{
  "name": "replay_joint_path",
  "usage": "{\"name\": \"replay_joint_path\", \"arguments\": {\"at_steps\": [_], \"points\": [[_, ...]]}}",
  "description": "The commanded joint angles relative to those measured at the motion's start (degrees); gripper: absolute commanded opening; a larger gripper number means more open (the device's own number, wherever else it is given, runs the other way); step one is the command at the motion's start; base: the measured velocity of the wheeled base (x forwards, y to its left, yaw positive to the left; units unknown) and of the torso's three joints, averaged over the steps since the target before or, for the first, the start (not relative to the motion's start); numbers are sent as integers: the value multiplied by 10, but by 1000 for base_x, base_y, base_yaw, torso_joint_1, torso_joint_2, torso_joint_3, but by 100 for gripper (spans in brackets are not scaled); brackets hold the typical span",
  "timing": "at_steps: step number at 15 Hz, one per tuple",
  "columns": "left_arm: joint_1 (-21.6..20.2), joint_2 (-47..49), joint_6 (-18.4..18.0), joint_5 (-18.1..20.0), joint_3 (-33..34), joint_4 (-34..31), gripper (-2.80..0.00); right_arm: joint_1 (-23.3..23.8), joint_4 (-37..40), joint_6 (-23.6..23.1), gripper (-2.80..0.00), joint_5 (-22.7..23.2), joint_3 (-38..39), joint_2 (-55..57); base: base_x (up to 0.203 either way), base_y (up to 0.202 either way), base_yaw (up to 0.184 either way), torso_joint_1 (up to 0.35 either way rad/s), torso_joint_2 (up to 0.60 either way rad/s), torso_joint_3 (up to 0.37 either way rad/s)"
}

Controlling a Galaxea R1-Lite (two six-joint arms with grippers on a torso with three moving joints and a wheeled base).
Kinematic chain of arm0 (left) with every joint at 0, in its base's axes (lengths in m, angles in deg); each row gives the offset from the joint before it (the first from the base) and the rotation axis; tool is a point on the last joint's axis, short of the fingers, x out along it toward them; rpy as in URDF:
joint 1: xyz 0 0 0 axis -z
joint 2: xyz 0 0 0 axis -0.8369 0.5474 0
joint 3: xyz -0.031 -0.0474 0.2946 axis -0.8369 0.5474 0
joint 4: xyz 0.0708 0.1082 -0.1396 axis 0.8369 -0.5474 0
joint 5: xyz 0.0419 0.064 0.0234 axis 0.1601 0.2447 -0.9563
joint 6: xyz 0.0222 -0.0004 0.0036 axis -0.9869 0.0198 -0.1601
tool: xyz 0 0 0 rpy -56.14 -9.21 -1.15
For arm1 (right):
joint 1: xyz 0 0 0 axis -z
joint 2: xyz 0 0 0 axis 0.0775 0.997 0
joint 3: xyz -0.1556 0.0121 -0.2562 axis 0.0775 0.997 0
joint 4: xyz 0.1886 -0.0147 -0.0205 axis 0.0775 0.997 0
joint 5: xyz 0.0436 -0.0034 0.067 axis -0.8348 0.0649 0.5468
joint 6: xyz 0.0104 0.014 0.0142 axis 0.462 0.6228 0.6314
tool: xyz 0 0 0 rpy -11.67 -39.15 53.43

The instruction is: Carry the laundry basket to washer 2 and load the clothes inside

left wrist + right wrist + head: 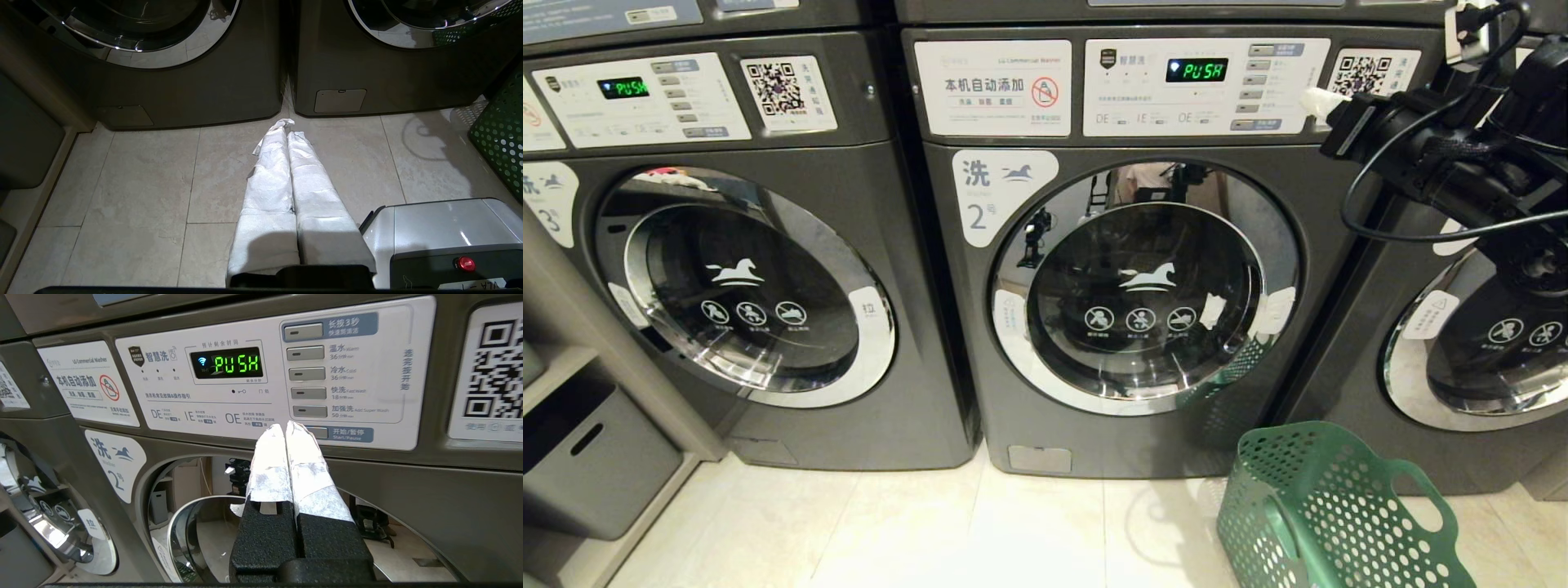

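— Three washers stand in a row, and washer 2 (pixel 1135 278) is the middle one. How far along does the job look?

— Going from the left: the washer marked 3 (pixel 735 278) is left of washer 2, door shut, no part in this. The left gripper (pixel 286 130) hangs low in front of the seam between those two machines, its taped fingers (pixel 269 171) pressed together on nothing, over the tiled floor (pixel 143 175). It looks parked.

— And washer 2 itself?

— Its round door (pixel 1147 286) is closed, and its display (pixel 1196 69) reads PUSH. So nothing has been loaded, judging by that shut door.

— Where is the laundry basket?

— The laundry basket (pixel 1327 510) sits on the floor just right of washer 2's lower front corner, upright, its open mouth facing up. The carrying part therefore seems done. The clothes cannot be made out in it from the head view; the visible inside shows only perforated wall.

— And the right arm?

— The right gripper (pixel 286 430) is raised to the right end of washer 2's control panel (pixel 265 375), jaws closed and empty, tips close before the start button (pixel 343 434); contact cannot be told.

— What is left?

— Probably opening the door, moving the garment in, and closing it.
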Motion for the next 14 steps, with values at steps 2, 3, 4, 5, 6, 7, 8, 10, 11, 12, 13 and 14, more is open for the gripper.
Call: {"name": "replay_joint_path", "arguments": {"at_steps": [2,3,4,5,6,7,8,10,11,12,13,14], "points": [[0,-2,0,-6,0,-1,-280,0,-2,0,-280,1,-34,40,0,0,0,0,0,0],[0,-1,0,-6,0,-1,-280,0,-2,0,-280,1,-52,53,0,0,0,0,0,0],[0,-1,0,-6,0,-1,-280,0,-2,0,-280,1,-67,62,0,0,0,0,0,0],[0,-1,0,-6,0,-1,-280,0,-1,0,-280,1,-81,72,0,0,0,0,0,0],[0,-2,0,-6,0,-1,-280,0,-1,-1,-280,1,-92,81,0,0,0,0,0,0],[0,-2,0,-6,0,-1,-280,0,-1,-1,-280,1,-104,88,0,0,0,0,0,0],[0,-1,0,-6,0,-1,-280,0,-1,-1,-280,1,-116,97,0,0,0,0,0,0],[0,-2,0,-6,0,-1,-280,-1,-1,-1,-280,1,-143,116,0,0,0,0,0,0],[0,-2,0,-6,0,-1,-280,-1,-1,-1,-280,1,-159,125,0,0,0,0,0,0],[0,-1,0,-6,0,-1,-280,-1,-1,-1,-280,1,-171,135,0,0,0,0,0,0],[0,-2,0,-7,0,-1,-280,-1,-1,-1,-280,2,-180,142,0,0,0,0,0,0],[0,-2,0,-7,0,-1,-280,-2,-1,-1,-280,4,-181,145,0,0,0,0,0,0]]}}
